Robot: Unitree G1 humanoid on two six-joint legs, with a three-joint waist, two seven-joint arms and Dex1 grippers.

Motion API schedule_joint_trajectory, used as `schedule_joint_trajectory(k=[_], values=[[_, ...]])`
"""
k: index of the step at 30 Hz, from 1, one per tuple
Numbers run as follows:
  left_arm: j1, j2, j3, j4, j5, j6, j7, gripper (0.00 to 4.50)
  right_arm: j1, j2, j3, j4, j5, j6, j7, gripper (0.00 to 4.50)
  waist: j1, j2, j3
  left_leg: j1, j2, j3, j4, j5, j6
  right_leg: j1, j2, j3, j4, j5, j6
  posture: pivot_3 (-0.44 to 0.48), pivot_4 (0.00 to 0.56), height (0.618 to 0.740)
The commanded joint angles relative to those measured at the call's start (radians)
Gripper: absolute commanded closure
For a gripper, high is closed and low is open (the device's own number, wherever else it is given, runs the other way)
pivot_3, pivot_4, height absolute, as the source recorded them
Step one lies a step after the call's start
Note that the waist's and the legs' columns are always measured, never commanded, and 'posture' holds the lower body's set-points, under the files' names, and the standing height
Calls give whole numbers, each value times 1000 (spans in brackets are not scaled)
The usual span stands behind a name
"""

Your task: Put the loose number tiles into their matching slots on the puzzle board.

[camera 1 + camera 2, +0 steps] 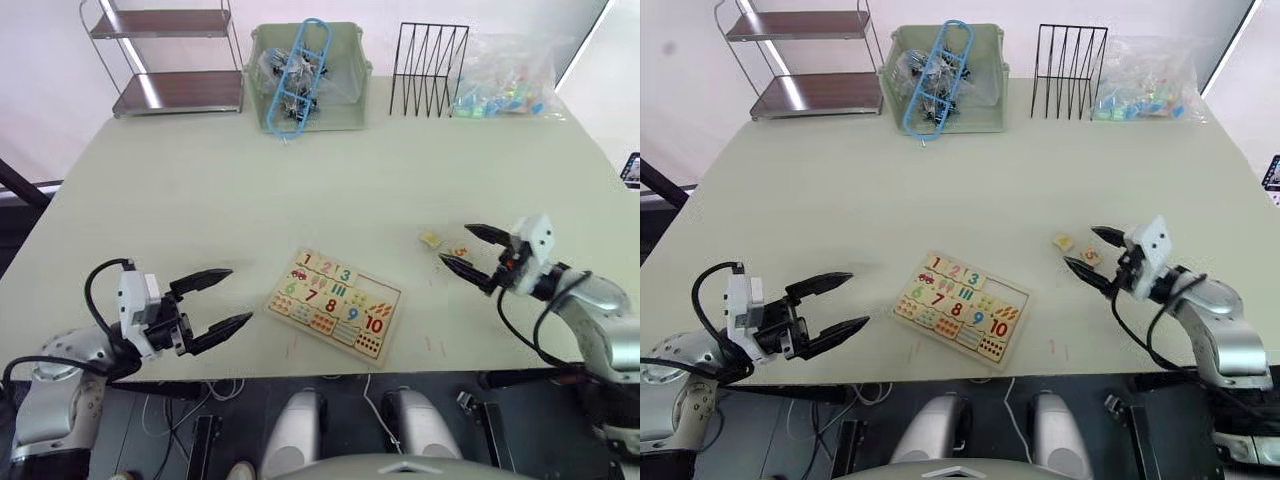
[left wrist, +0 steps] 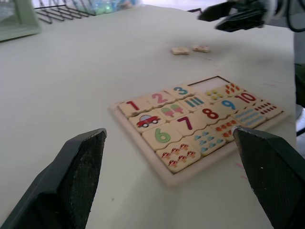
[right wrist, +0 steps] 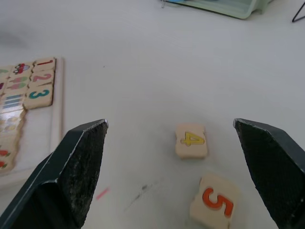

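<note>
Head view: the right gripper (image 1: 468, 248) is spread wide, with the 5 tile (image 1: 459, 251) between its jaws and the 4 tile (image 1: 431, 239) just past them. The left gripper (image 1: 222, 298), also wide, hovers beside the puzzle board (image 1: 334, 304).

Left wrist view: the board lies ahead of the jaws, with 1, 2 and 3 seated and two slots (image 2: 213, 82) bare.

Right wrist view: both tiles lie between the jaws.

Beyond, a green bin (image 1: 352, 100) holds clips.

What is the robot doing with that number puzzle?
It is filling a flat light-wood puzzle board with number tiles. Tiles 1, 2 and 3 already sit in their slots, and the two slots after them are empty. The small wooden tile with a yellow 4 and the one with an orange 5 lie loose on the table. The right claw hovers open by them, holding nothing. The left claw waits open beside the board.
</note>
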Motion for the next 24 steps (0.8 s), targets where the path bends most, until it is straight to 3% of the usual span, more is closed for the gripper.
schedule_joint_trajectory(k=[1, 10, 21, 24], values=[[0, 35, 6, -24, -26, 7, -45, 0, -61, -7, 43, 21, -55, 57, -43, 77, 0, 0, 0, 0, 0, 0, 0, 0, 0, 0, 0, 0, 0, 0, 0, 0, 150, 739], [-5, 61, 27, -53, -84, 28, -105, 0, -202, 7, 149, 128, -177, 156, -109, 77, 1, 0, 0, -2, 0, 0, 0, 0, 0, -1, 0, 0, 0, 0, 0, 0, 150, 739], [-9, 59, 30, -55, -101, 22, -100, 0, -223, 11, 183, 139, -198, 226, -77, 77, 0, 0, 0, -2, 0, 0, -1, 0, 0, -1, 0, 0, 0, 0, 1, 0, 150, 739], [-10, 58, 30, -54, -100, 22, -98, 0, -224, 16, 183, 143, -199, 227, -72, 910, 0, 0, 0, -2, 0, 0, -1, 0, 0, -1, 0, 0, 0, 0, 1, 0, 150, 739]])
